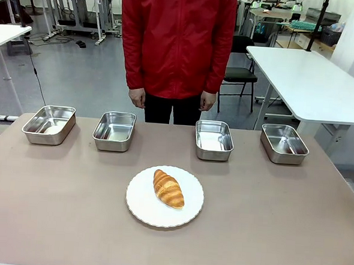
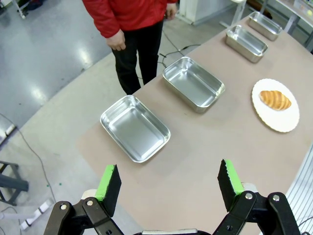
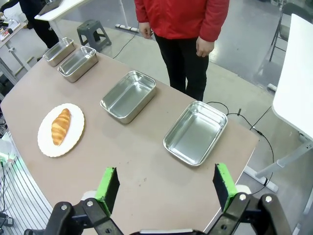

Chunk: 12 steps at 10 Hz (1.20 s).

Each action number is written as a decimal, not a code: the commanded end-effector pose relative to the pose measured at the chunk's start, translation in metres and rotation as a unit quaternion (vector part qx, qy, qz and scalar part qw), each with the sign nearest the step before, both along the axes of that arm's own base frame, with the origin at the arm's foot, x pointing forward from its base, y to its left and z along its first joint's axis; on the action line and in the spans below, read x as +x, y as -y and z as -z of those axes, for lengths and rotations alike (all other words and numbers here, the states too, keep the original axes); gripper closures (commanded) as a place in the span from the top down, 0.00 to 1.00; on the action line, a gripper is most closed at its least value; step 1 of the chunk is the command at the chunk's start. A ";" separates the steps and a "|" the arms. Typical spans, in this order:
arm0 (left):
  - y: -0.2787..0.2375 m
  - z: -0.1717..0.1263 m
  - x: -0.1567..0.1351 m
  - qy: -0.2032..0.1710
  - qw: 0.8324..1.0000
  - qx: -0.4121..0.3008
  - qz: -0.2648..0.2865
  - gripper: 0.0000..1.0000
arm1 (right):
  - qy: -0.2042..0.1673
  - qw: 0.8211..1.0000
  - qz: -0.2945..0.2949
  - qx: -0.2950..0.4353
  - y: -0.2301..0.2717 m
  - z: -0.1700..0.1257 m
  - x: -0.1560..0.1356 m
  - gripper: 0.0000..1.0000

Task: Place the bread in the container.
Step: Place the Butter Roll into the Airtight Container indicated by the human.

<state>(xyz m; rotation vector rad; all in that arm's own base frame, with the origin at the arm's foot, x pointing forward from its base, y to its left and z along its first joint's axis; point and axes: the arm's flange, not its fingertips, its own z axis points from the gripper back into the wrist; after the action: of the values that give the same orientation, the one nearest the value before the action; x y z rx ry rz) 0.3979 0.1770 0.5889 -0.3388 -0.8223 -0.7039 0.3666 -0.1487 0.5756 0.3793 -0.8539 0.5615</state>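
While the croissant (image 1: pixel 169 189) lies on the white plate (image 1: pixel 142 213) near the middle of the table (image 1: pixel 267 222), four steel trays (image 1: pixel 114 143) stand in a row beyond it, before a person (image 1: pixel 176 42) in red. The left gripper (image 2: pixel 168 183) and the right gripper (image 3: pixel 165 182) hang above the table, jaws wide apart, holding nothing.
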 end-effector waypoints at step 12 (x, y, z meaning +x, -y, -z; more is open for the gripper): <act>0.000 -0.001 -0.001 0.001 1.000 0.002 0.003 1.00 | 0.006 1.000 -0.006 0.007 0.000 0.000 0.000 1.00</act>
<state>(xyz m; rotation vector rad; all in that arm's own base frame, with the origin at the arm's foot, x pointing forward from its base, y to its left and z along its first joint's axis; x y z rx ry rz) 0.3978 0.1772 0.5889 -0.3384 -0.8223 -0.7032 0.3661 -0.1494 0.5756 0.3786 -0.8527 0.5598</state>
